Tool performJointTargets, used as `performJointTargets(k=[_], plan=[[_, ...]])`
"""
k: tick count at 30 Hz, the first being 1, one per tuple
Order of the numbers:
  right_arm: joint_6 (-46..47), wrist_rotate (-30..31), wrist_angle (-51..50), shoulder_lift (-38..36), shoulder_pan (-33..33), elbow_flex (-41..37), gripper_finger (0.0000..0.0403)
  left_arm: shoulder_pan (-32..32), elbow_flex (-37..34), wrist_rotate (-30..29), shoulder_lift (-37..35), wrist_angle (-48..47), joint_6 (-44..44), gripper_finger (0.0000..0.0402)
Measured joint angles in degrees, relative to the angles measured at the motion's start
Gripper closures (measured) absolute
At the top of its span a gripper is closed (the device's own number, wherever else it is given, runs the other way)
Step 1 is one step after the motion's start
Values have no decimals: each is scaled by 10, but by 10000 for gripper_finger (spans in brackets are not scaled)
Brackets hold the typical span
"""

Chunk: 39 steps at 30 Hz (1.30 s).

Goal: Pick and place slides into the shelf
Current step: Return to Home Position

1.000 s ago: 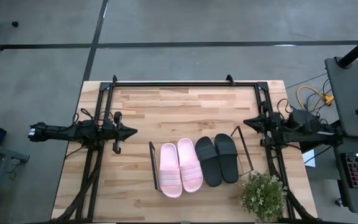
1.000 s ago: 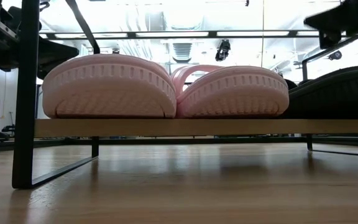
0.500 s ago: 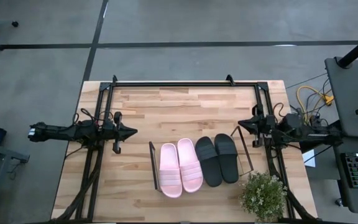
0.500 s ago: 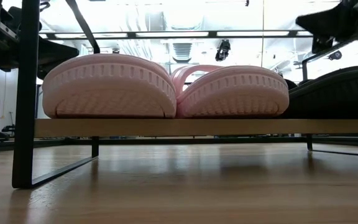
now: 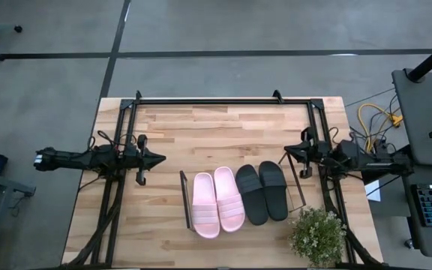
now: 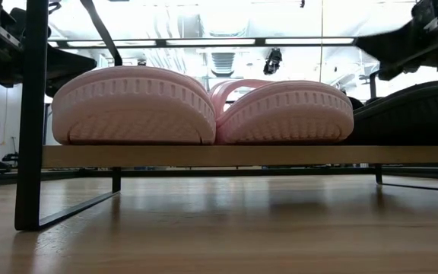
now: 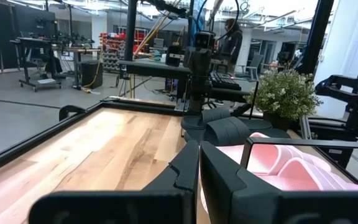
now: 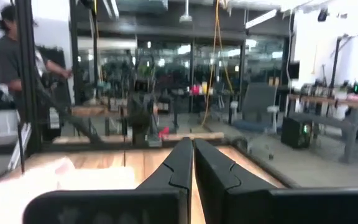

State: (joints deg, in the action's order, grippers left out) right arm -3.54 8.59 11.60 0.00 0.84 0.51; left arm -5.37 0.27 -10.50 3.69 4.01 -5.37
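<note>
We are judging the placing finished and the step in hand to be sending the arms home, since all four slides are sitting side by side on the shelf (image 5: 184, 199). The left claw (image 5: 158, 158) is hovering over the bare table (image 5: 201, 124), its fingers pressed together on nothing. The pink slides (image 5: 205, 206) are lying ahead of its tips and off to one side, past the shelf's nearer end frame. The right claw (image 5: 288, 150) is likewise closed and empty. It is hanging near the far corner of the shelf's other end frame. The black slides (image 5: 273, 191) are resting just ahead of it and to one side, and the low view shows the claw raised above their level. A plant (image 5: 317, 234) is standing farther out on that side, apart from the claw.

For the next move, we are reckoning little is left. The right arm should draw away from the wire frame without brushing it or nudging the black slides. Both claws should be settling closed at rest, well clear of the shelf.
</note>
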Motion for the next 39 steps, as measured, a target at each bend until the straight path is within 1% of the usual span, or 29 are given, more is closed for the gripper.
performJointTargets(k=[6,13,15,19,24,32,39], plan=[[-8,1,-4,1,0,0,394,0,0,0,-1,0,0,402],[8,2,-34,2,0,0,394,0,0,0,0,0,0,402],[25,3,-44,2,0,0,394,0,0,0,-1,0,0,402],[51,5,-45,2,0,0,394,0,0,0,0,0,0,402],[47,5,-45,2,0,0,394,0,0,0,-1,0,0,402],[78,5,-45,2,0,0,394,0,0,0,0,0,0,402],[80,5,-45,2,0,0,394,0,0,0,-1,0,0,402]])
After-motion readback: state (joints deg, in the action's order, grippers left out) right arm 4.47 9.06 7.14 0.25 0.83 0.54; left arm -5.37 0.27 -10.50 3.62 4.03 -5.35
